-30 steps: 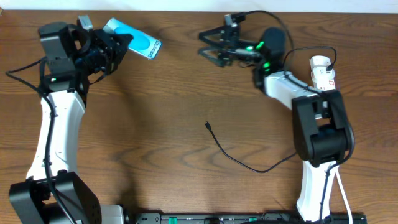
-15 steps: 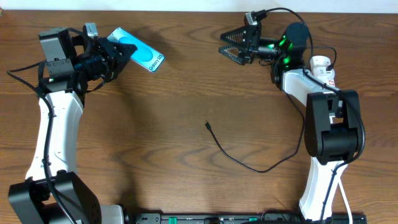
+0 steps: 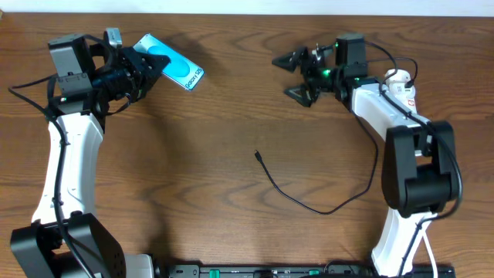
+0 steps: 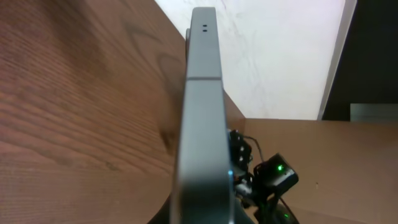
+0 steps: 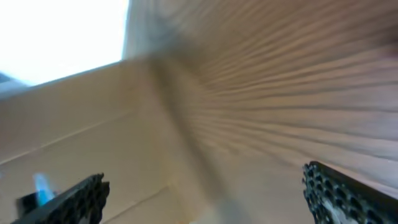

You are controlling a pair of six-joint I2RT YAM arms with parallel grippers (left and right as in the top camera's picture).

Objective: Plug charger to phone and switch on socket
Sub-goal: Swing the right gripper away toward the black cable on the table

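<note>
The phone (image 3: 176,66), with its light blue screen and white label strip, is held up off the table at the far left. My left gripper (image 3: 147,68) is shut on its near end. The left wrist view shows the phone (image 4: 202,106) edge-on, its dark frame running straight away from the camera. The charger (image 3: 297,202), a thin black cable, lies curved on the table's middle with its small connector tip (image 3: 257,155) lying free. My right gripper (image 3: 287,76) hangs open and empty just right of the middle, well above the cable; its fingers (image 5: 348,193) stand wide apart in a blurred view. The socket (image 3: 402,87) shows white behind the right arm.
The right arm (image 4: 273,177) shows beyond the phone in the left wrist view. Its white forearm (image 3: 382,108) partly covers the socket. The table's far edge (image 3: 231,12) runs along the top, and a black rail (image 3: 270,271) lines the near edge.
The right gripper has swung to the right and turned at the wrist, staying open. The left gripper nudged the phone slightly towards the near edge early on, then held still.
</note>
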